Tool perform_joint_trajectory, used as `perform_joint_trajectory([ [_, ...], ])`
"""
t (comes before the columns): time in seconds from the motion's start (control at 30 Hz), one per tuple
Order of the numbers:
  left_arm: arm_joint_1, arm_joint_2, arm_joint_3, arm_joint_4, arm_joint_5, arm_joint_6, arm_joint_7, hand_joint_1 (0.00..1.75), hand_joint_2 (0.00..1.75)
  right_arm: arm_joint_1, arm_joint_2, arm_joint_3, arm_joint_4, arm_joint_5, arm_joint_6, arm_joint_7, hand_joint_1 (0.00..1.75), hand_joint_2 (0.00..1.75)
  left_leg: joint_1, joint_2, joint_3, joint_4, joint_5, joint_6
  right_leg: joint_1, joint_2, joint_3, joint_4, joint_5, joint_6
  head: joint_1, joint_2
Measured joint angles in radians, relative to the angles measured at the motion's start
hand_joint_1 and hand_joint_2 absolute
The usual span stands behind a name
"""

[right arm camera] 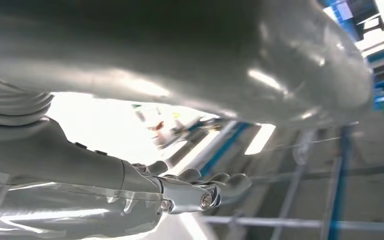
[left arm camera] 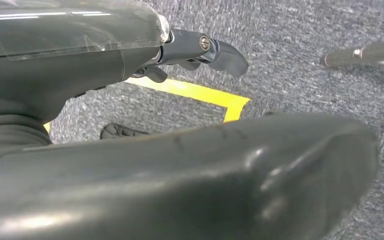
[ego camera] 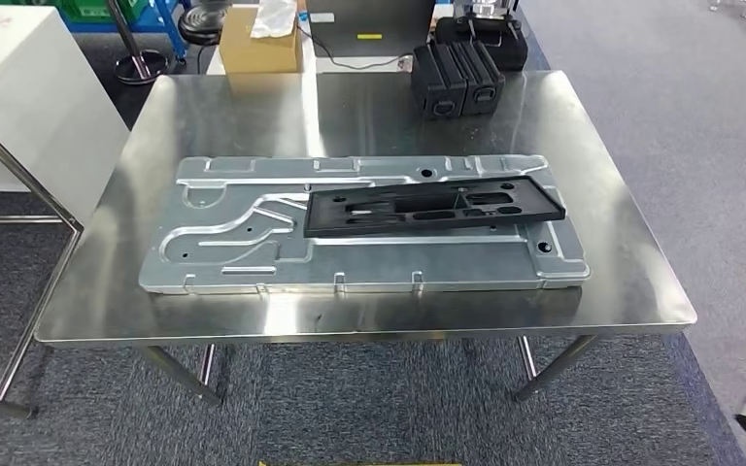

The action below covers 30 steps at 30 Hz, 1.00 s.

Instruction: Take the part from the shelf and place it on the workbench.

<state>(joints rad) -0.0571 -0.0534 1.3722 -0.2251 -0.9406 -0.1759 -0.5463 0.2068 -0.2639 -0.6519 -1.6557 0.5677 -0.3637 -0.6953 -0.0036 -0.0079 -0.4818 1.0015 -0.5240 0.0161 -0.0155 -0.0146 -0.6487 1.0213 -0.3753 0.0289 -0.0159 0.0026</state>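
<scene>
A flat black part (ego camera: 432,206) with several cut-outs lies tilted across the right half of a large stamped silver panel (ego camera: 253,243) on the steel workbench (ego camera: 253,107). My left hand (left arm camera: 195,55) hangs over grey carpet, fingers stretched out and apart from the thick thumb, with nothing in it. In the right wrist view, my right hand (right arm camera: 195,192) also has its fingers out and holds nothing, with bright lights and blue racking blurred behind it.
A black case (ego camera: 457,76) stands at the workbench's far edge, with a cardboard box (ego camera: 257,44) behind it to the left. A white cabinet (ego camera: 29,107) stands left of the bench. Yellow floor tape (left arm camera: 195,92) marks the carpet below my left hand.
</scene>
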Motion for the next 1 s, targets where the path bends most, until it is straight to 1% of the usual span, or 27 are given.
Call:
perform_joint_trajectory([
  [0.03, 0.0, -0.001, 0.001, 0.0, -0.001, 0.0, 0.0, 0.0, 0.0, 0.01, 0.009, -0.024, 0.001, 0.006, 0.005, 0.0, 0.0, 0.0, 0.0, 0.003, -0.006, -0.003, 0.01, 0.008, -0.003, 0.002, -0.004, 0.003, -0.007, 0.006, 0.0, 0.0],
  [0.07, -0.001, -0.002, 0.001, 0.0, -0.002, 0.0, 0.0, 0.0, 0.0, 0.016, 0.017, -0.047, 0.004, 0.017, 0.013, 0.0, 0.0, 0.0, 0.001, 0.006, -0.014, -0.006, 0.022, 0.015, -0.005, 0.005, -0.014, 0.02, -0.031, 0.011, 0.001, 0.0],
  [0.1, -0.002, -0.004, 0.001, 0.0, -0.002, -0.002, 0.001, 0.0, 0.0, 0.017, 0.028, -0.073, 0.011, 0.037, 0.029, 0.0, 0.0, 0.0, 0.003, 0.01, -0.025, -0.008, 0.033, 0.021, -0.006, 0.007, -0.03, 0.059, -0.074, 0.015, 0.001, 0.0],
  [0.17, -0.002, -0.006, 0.002, 0.0, -0.004, -0.004, 0.001, 0.0, 0.0, 0.014, 0.063, -0.142, 0.046, 0.098, 0.072, 0.0, 0.0, 0.0, 0.002, 0.014, -0.05, -0.007, 0.052, 0.027, -0.007, 0.009, -0.069, 0.188, -0.173, 0.022, 0.002, 0.0],
  [0.2, -0.001, -0.008, 0.002, 0.0, -0.004, -0.004, 0.002, 0.0, 0.0, 0.013, 0.082, -0.182, 0.076, 0.131, 0.088, 0.0, 0.0, 0.0, 0.001, 0.014, -0.062, -0.006, 0.061, 0.028, -0.007, 0.009, -0.08, 0.247, -0.202, 0.024, 0.002, 0.0],
  [0.23, 0.001, -0.011, 0.003, 0.0, -0.004, -0.004, 0.002, 0.0, 0.0, 0.011, 0.1, -0.22, 0.116, 0.158, 0.093, 0.0, 0.0, 0.0, -0.001, 0.013, -0.074, -0.005, 0.07, 0.028, -0.007, 0.009, -0.076, 0.279, -0.207, 0.025, 0.002, 0.0],
  [0.27, 0.003, -0.015, 0.004, 0.0, -0.004, -0.002, 0.002, 0.0, 0.0, 0.007, 0.112, -0.255, 0.163, 0.179, 0.086, 0.001, 0.0, 0.0, -0.002, 0.012, -0.085, -0.004, 0.078, 0.027, -0.007, 0.01, -0.052, 0.273, -0.192, 0.023, 0.002, 0.0],
  [0.3, 0.006, -0.018, 0.006, 0.0, -0.003, 0.0, 0.003, 0.0, 0.0, 0.0, 0.12, -0.283, 0.218, 0.197, 0.071, 0.001, 0.0, 0.0, -0.004, 0.012, -0.095, -0.003, 0.086, 0.025, -0.006, 0.01, -0.007, 0.227, -0.168, 0.019, 0.001, 0.0],
  [0.33, 0.007, -0.023, 0.007, 0.0, -0.002, 0.003, 0.003, 0.0, 0.0, -0.012, 0.125, -0.31, 0.282, 0.217, 0.051, 0.001, 0.0, 0.0, -0.006, 0.012, -0.103, -0.002, 0.093, 0.022, -0.004, 0.01, 0.053, 0.152, -0.149, 0.013, 0.001, 0.0],
  [0.37, 0.008, -0.028, 0.009, 0.0, -0.001, 0.006, 0.003, 0.0, 0.0, -0.03, 0.128, -0.335, 0.355, 0.241, 0.026, 0.002, 0.0, 0.0, -0.007, 0.013, -0.109, -0.001, 0.099, 0.018, 0.0, 0.01, 0.11, 0.07, -0.142, 0.005, 0.001, 0.0],
  [0.4, 0.007, -0.033, 0.011, 0.0, 0.0, 0.01, 0.004, 0.0, 0.0, -0.049, 0.131, -0.361, 0.435, 0.269, 0.001, 0.005, 0.0, 0.0, -0.008, 0.014, -0.112, -0.001, 0.105, 0.014, 0.005, 0.01, 0.152, 0.009, -0.14, -0.002, 0.0, 0.0],
  [0.43, 0.006, -0.038, 0.013, 0.0, 0.0, 0.014, 0.004, 0.0, 0.0, -0.068, 0.135, -0.39, 0.52, 0.301, -0.024, 0.011, 0.0, 0.0, -0.007, 0.015, -0.113, -0.002, 0.112, 0.008, 0.009, 0.01, 0.175, -0.03, -0.144, -0.009, 0.002, 0.0],
  [0.5, 0.004, -0.044, 0.017, 0.0, 0.001, 0.02, 0.005, 0.0, 0.0, -0.098, 0.144, -0.441, 0.685, 0.368, -0.059, 0.044, 0.0, 0.0, -0.006, 0.015, -0.114, -0.004, 0.124, -0.004, 0.012, 0.01, 0.174, -0.043, -0.134, -0.021, 0.004, 0.0],
  [0.53, 0.004, -0.046, 0.02, 0.0, 0.0, 0.021, 0.006, 0.0, 0.0, -0.11, 0.151, -0.458, 0.755, 0.398, -0.07, 0.068, 0.0, 0.0, -0.005, 0.014, -0.118, 0.0, 0.12, -0.011, 0.01, 0.009, 0.168, -0.047, -0.126, -0.028, 0.006, 0.0],
  [0.57, 0.005, -0.047, 0.022, 0.0, 0.0, 0.021, 0.006, 0.0, 0.0, -0.121, 0.157, -0.467, 0.818, 0.427, -0.074, 0.098, 0.0, 0.0, -0.005, 0.013, -0.126, 0.016, 0.097, -0.017, 0.008, 0.008, 0.159, -0.05, -0.115, -0.036, 0.005, 0.0],
  [0.6, 0.006, -0.047, 0.023, 0.0, 0.0, 0.022, 0.007, 0.0, 0.0, -0.131, 0.164, -0.473, 0.872, 0.455, -0.076, 0.13, 0.0, 0.0, -0.004, 0.012, -0.138, 0.048, 0.059, -0.023, 0.005, 0.008, 0.148, -0.052, -0.104, -0.043, 0.004, 0.0],
  [0.67, 0.005, -0.048, 0.024, 0.0, -0.002, 0.024, 0.007, 0.0, 0.0, -0.148, 0.176, -0.478, 0.983, 0.518, -0.07, 0.214, 0.0, 0.0, -0.001, 0.011, -0.168, 0.161, -0.043, -0.032, 0.005, 0.007, 0.121, -0.051, -0.083, -0.051, 0.002, 0.0],
  [0.7, 0.004, -0.049, 0.024, 0.0, -0.003, 0.024, 0.007, 0.0, 0.0, -0.156, 0.18, -0.479, 1.037, 0.551, -0.061, 0.263, 0.0, 0.0, -0.001, 0.011, -0.179, 0.221, -0.077, -0.035, 0.006, 0.007, 0.106, -0.049, -0.073, -0.051, 0.002, 0.0],
  [0.73, 0.003, -0.049, 0.024, 0.0, -0.004, 0.024, 0.006, 0.0, 0.0, -0.164, 0.187, -0.479, 1.092, 0.585, -0.046, 0.315, 0.0, 0.0, 0.0, 0.011, -0.179, 0.264, -0.086, -0.036, 0.007, 0.007, 0.089, -0.046, -0.061, -0.051, 0.002, 0.0],
  [0.77, 0.003, -0.049, 0.024, 0.0, -0.006, 0.025, 0.006, 0.0, 0.0, -0.172, 0.195, -0.479, 1.14, 0.612, -0.028, 0.362, 0.0, 0.0, 0.0, 0.011, -0.164, 0.276, -0.07, -0.037, 0.008, 0.007, 0.071, -0.041, -0.051, -0.05, 0.002, 0.0],
  [0.8, 0.003, -0.049, 0.024, 0.0, -0.009, 0.025, 0.006, 0.0, 0.0, -0.179, 0.202, -0.479, 1.183, 0.632, -0.007, 0.405, 0.0, 0.0, 0.0, 0.011, -0.135, 0.256, -0.04, -0.035, 0.009, 0.007, 0.054, -0.036, -0.041, -0.049, 0.002, 0.0],
  [0.83, 0.002, -0.049, 0.024, 0.0, -0.013, 0.026, 0.006, 0.0, 0.0, -0.185, 0.211, -0.479, 1.221, 0.648, 0.021, 0.448, 0.0, 0.0, -0.001, 0.011, -0.085, 0.199, -0.011, -0.03, 0.01, 0.007, 0.037, -0.03, -0.032, -0.047, 0.002, 0.0],
  [0.87, 0.0, -0.049, 0.024, 0.0, -0.019, 0.027, 0.008, 0.0, 0.0, -0.192, 0.219, -0.479, 1.252, 0.662, 0.054, 0.49, 0.0, 0.0, -0.003, 0.011, -0.025, 0.119, -0.003, -0.024, 0.012, 0.007, 0.023, -0.023, -0.024, -0.045, 0.002, 0.0],
  [0.9, -0.002, -0.048, 0.024, 0.0, -0.027, 0.027, 0.01, 0.0, 0.0, -0.197, 0.227, -0.478, 1.281, 0.68, 0.093, 0.537, 0.0, 0.0, -0.005, 0.012, 0.025, 0.046, -0.006, -0.019, 0.013, 0.006, 0.015, -0.019, -0.015, -0.041, 0.002, 0.0],
  [0.93, -0.004, -0.048, 0.023, 0.0, -0.036, 0.026, 0.013, 0.0, 0.0, -0.202, 0.235, -0.476, 1.305, 0.698, 0.133, 0.581, 0.0, 0.0, -0.007, 0.012, 0.06, -0.012, -0.014, -0.013, 0.014, 0.005, 0.01, -0.018, -0.006, -0.037, 0.003, 0.0],
  [0.97, -0.006, -0.048, 0.021, 0.0, -0.045, 0.024, 0.018, 0.0, 0.0, -0.206, 0.243, -0.474, 1.324, 0.713, 0.172, 0.618, 0.0, 0.0, -0.009, 0.012, 0.074, -0.043, -0.022, -0.008, 0.013, 0.004, 0.01, -0.019, 0.003, -0.031, 0.001, 0.0],
  [1.0, -0.005, -0.048, 0.019, 0.0, -0.054, 0.022, 0.021, 0.0, 0.0, -0.209, 0.25, -0.472, 1.341, 0.723, 0.205, 0.646, 0.0, 0.0, -0.009, 0.012, 0.069, -0.048, -0.015, -0.003, 0.013, 0.003, 0.01, -0.023, 0.014, -0.025, 0.0, 0.0],
])
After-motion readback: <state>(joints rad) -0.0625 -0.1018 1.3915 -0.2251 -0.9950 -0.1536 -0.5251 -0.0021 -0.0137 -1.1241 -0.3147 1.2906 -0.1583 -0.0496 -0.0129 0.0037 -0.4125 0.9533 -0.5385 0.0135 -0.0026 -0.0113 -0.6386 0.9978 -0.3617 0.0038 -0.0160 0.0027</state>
